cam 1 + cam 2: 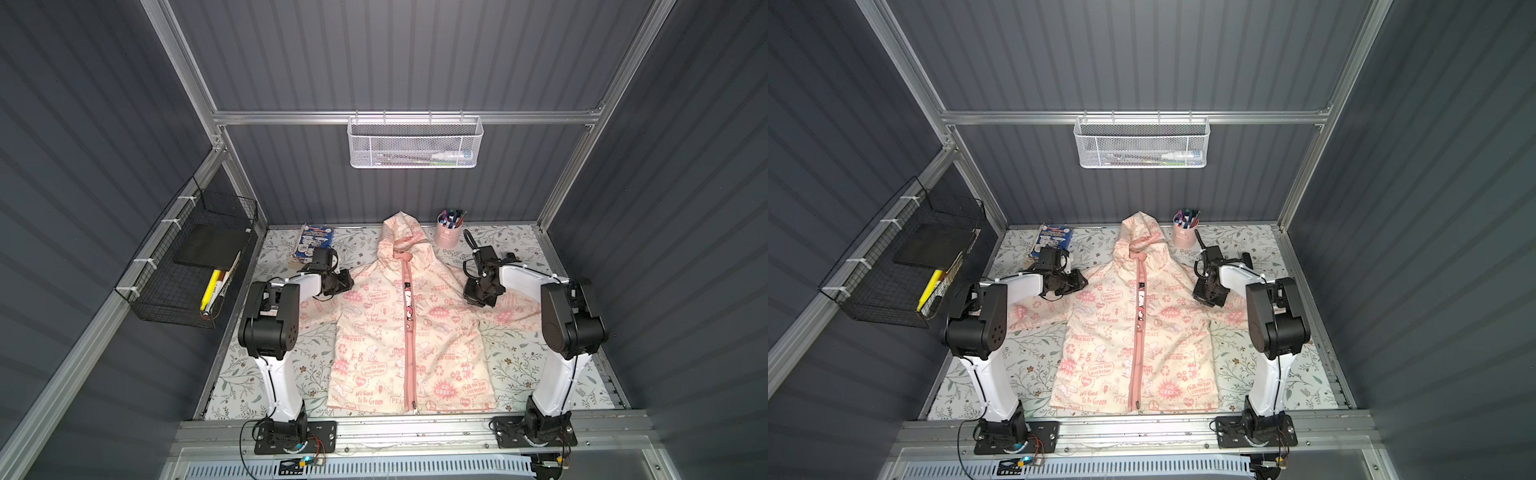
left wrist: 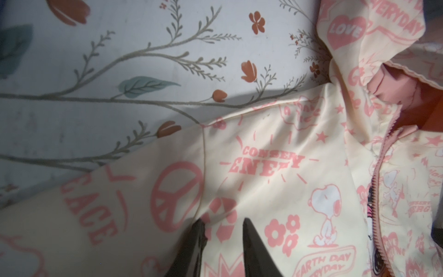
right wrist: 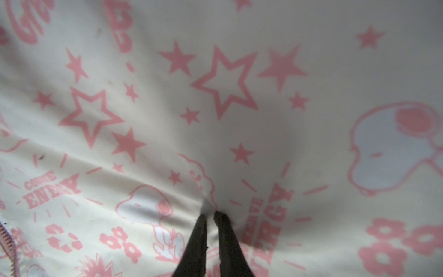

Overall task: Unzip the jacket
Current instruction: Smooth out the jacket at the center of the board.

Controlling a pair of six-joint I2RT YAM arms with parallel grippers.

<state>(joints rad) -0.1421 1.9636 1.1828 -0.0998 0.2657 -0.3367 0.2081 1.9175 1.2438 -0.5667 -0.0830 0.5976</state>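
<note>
Top views, both of them: one jacket (image 1: 386,340) is seen spread flat, front up, across the middle of the table (image 1: 515,365), and its pink zipper (image 1: 409,353) is done up from hem to collar. The hem is laid just short of the table's front edge, between the two arm bases, and the hood tip is pushed close to the back wall. Two sleeves are stretched out sideways, each passing under an arm. Open floral surface is shown on both sides of the jacket's body, below the sleeves, and again in the back corners.

Two hands are counted. The left hand (image 1: 341,284) is placed at the jacket's left shoulder. In the left wrist view its fingers (image 2: 254,244) are held apart, flat printed cloth is seen between them, and nothing is clamped. The right hand (image 1: 478,296) is set down on the right shoulder. In the right wrist view its fingers (image 3: 223,239) are drawn nearly together on a small pinch of jacket cloth, with creases fanned out from the tips.

At the back, one pink cup (image 1: 449,235) of pens is stood just beside the hood on the right, and one blue booklet (image 1: 318,239) is laid on the left, partly covered by the left wrist. Two baskets are counted off the table: one white mesh basket (image 1: 415,143) hung on the back rail, one black wire basket (image 1: 195,257) fixed on the left wall
</note>
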